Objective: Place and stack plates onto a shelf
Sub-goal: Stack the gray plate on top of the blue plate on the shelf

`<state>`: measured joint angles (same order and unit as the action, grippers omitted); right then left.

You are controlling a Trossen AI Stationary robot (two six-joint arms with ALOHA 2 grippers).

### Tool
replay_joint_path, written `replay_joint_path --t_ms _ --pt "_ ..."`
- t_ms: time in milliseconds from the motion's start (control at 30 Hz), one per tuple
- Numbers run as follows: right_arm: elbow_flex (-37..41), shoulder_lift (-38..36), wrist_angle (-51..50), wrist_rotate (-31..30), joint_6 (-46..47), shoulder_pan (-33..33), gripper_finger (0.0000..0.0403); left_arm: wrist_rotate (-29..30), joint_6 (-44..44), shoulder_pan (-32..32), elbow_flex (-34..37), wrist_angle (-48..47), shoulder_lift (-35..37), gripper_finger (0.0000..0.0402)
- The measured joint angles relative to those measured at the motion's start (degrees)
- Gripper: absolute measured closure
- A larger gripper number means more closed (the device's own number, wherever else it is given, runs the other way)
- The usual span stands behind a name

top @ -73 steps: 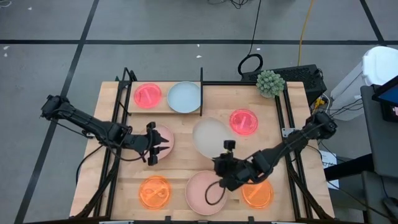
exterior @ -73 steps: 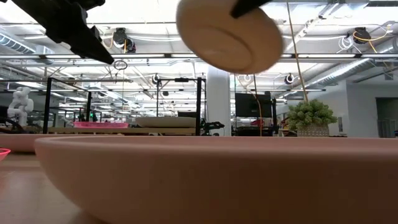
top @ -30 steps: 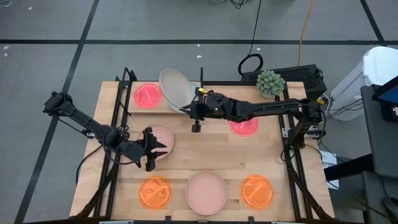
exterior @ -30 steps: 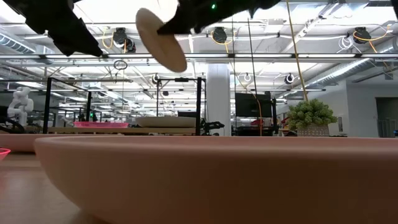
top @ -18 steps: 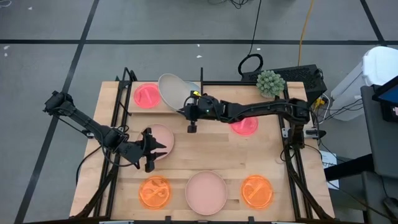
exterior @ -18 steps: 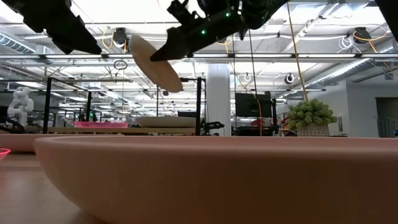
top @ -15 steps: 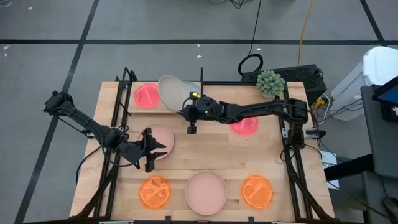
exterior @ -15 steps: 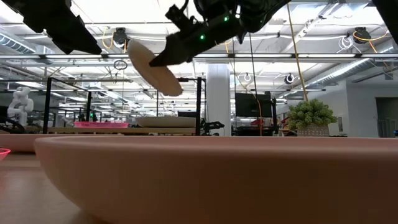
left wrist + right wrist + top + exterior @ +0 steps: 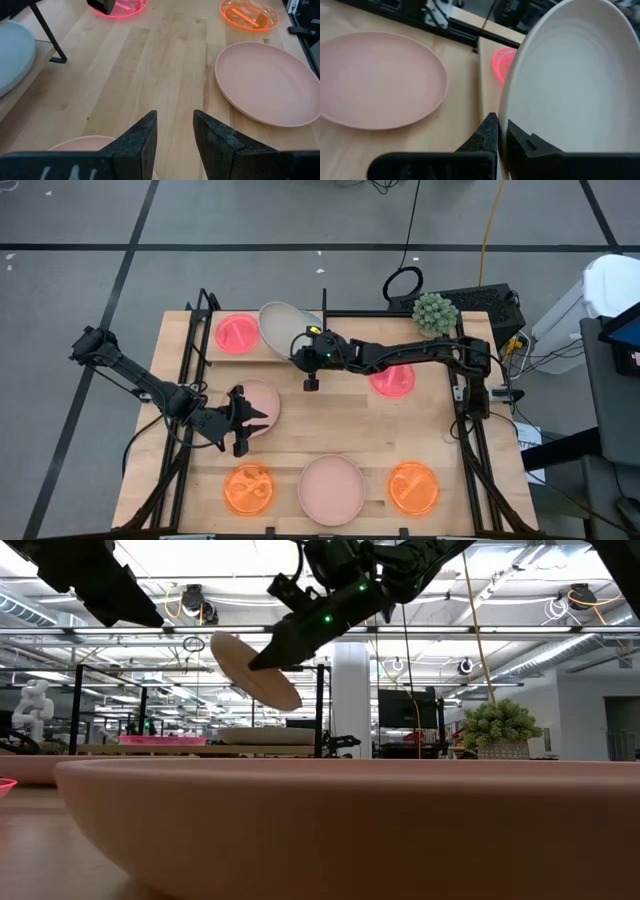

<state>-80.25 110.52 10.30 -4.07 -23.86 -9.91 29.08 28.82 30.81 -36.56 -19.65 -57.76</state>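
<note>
Left end effector [image 9: 243, 423] hovers unchanged over the pink plate [image 9: 262, 398] at counter left, its fingers parted and holding nothing. Right end effector [image 9: 296, 350], clamped on the rim of the beige plate [image 9: 282, 324], has carried it from mid-counter out over the shelf [image 9: 212, 351]. I see the plate tilted above the blue plate [image 9: 12, 54], lower than a moment ago; I judge release is near.

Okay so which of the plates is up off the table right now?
The beige plate: the right pincer holds it tilted in the air over the shelf. All the others lie flat on the table or shelf.
</note>
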Motion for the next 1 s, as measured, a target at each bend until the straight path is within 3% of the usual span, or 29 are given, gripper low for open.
replay_joint_path --t_ms 1000 --pt "-0.02 2.03 -6.88 -0.06 -9.84 -1.64 0.0399 1.01 -0.23 -0.02 0.00 0.21 0.00 0.0268"
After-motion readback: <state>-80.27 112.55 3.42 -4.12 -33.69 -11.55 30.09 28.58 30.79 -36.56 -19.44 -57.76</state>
